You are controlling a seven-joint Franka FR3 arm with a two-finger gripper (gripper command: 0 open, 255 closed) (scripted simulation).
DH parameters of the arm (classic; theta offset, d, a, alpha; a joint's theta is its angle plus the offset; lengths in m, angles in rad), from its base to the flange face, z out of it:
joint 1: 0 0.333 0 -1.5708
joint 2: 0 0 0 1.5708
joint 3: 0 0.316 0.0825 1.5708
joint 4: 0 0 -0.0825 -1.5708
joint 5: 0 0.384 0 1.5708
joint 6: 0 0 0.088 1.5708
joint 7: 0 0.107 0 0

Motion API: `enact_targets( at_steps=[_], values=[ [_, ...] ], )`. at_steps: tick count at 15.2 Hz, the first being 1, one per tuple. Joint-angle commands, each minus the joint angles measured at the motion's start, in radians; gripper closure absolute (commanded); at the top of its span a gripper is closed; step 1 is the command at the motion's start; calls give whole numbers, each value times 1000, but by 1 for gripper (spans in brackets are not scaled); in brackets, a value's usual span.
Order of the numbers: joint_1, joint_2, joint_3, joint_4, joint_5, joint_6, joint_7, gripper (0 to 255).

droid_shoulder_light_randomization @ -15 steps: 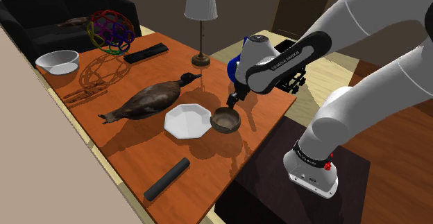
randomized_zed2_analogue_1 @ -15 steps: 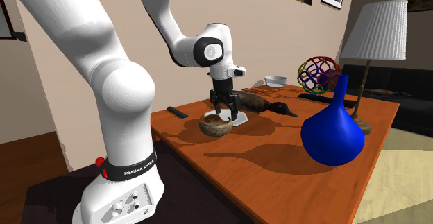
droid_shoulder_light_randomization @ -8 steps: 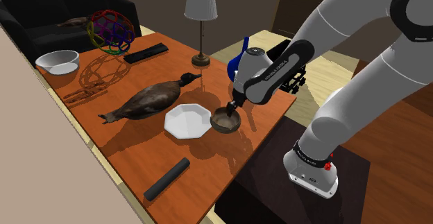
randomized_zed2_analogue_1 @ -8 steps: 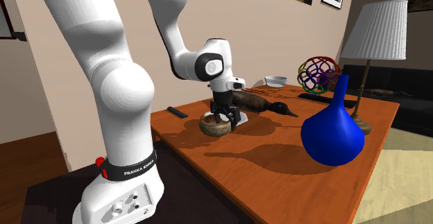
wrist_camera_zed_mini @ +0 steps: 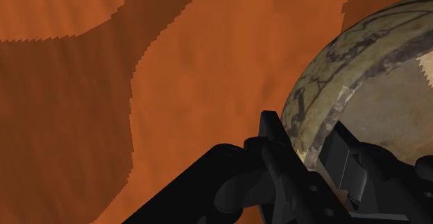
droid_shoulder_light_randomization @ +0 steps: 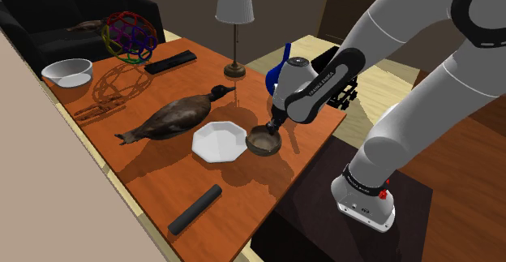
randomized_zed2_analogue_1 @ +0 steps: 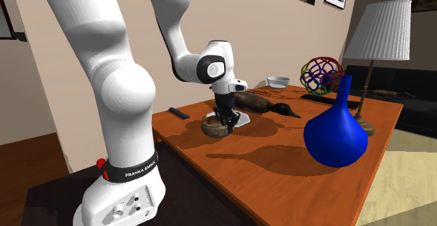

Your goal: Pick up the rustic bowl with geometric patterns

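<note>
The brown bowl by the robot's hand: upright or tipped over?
Upright. The bowl sits on the table, opening up; the fingers clasp its rim, one inside, one outside.

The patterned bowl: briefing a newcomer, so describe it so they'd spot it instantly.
On the orange-brown table, find the white octagonal plate near the robot's stand. Beside it sits the small round bowl: mottled brown with dark lines, black hand on its rim.
</note>
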Motion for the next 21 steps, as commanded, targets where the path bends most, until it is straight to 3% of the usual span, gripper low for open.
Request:
enact_targets(
  at_steps=[1, 4, 19, 21],
  values=[
    [0, 0, 0, -1, 0, 0, 0, 255],
    [0, 2, 0, 0, -1, 1, -1, 255],
    [31, -262, -27, 48, 36, -310, -34, 255],
    [31, -264, -27, 49, 36, -313, -34, 255]
  ],
)
